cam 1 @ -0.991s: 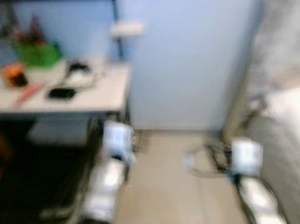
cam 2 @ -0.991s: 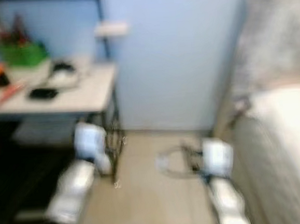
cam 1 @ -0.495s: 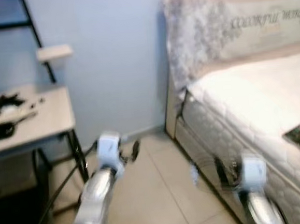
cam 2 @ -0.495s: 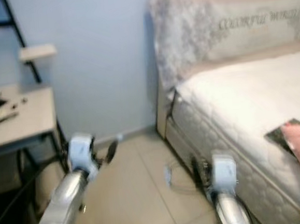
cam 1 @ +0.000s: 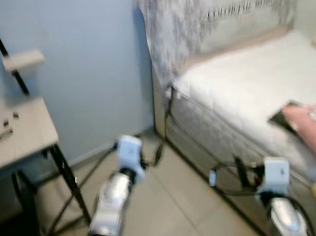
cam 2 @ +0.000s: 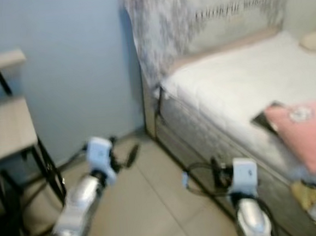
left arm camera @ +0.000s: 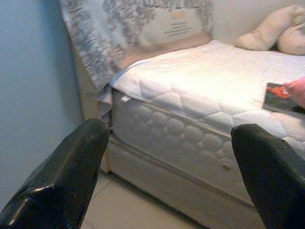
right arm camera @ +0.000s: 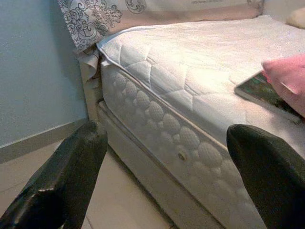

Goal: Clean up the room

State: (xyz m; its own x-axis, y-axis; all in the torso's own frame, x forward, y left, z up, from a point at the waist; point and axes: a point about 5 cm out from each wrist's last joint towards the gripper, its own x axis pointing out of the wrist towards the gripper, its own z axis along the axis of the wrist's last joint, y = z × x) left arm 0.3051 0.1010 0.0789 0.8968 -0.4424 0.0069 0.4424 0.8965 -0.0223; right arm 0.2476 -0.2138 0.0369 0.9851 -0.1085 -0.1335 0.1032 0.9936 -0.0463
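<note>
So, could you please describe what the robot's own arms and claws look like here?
Both arms are shiny silver tubes ending in a pale blue-white wrist block. Black cables loop at the wrists. The left claw and right claw each have two long, glossy black fingers with rounded tips.

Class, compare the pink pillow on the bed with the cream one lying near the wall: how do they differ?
The pink pillow is pink, near the bed's front edge and overlaps a dark book. The cream pillow is pale, lies far back by the wall and touches no book. Both rest on the white mattress.
</note>
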